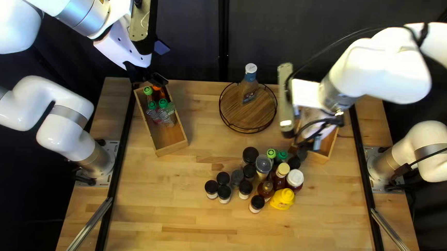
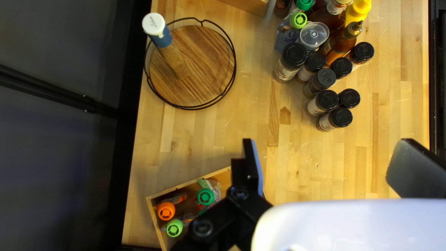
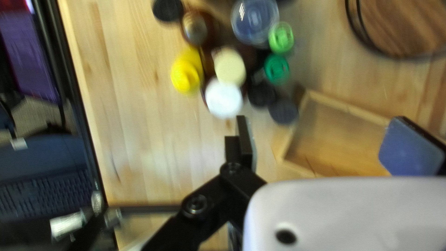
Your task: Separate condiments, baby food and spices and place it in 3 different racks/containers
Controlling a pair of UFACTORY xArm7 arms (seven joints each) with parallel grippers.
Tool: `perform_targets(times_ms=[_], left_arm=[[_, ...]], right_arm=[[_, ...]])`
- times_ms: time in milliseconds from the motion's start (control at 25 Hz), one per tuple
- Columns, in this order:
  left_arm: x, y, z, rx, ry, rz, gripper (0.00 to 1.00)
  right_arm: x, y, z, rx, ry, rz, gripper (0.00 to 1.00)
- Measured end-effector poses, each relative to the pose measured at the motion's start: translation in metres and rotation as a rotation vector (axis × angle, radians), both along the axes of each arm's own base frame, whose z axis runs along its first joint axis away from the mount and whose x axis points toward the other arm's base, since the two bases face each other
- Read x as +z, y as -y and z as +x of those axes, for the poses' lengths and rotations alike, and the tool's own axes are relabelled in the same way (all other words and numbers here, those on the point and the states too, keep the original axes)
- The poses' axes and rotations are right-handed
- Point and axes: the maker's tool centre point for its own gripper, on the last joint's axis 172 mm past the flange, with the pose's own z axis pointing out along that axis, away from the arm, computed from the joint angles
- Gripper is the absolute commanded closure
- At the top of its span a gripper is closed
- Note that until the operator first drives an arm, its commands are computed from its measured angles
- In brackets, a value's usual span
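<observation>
My right gripper [image 3: 321, 135] stands wide open, empty; the white-lidded jar [image 3: 224, 97] lies ahead, slightly aside, I think.

The left arm [image 1: 81, 3] is bent inward from its base, and the left gripper [image 1: 151, 77] is pointed downward, its black fingers [image 2: 250, 158] spread wide apart. The right arm [image 1: 387, 63] is likewise reached inward, with the right gripper [image 1: 308, 142] aimed down and widely opened.
</observation>
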Motion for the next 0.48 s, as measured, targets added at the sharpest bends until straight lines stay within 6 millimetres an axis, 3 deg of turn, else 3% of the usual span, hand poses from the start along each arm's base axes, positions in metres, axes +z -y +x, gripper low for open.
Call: perform_targets(times_ms=[200,480], left_arm=[[0.000,0.000,0.000,0.000,0.000,0.000,0.00],[0.000,0.000,0.000,0.000,0.000,0.000,0.00]], right_arm=[[-0.035,-0.022,0.037,0.005,0.064,-0.014,0.00],[-0.085,-0.037,0.092,0.052,0.087,-0.029,0.00]])
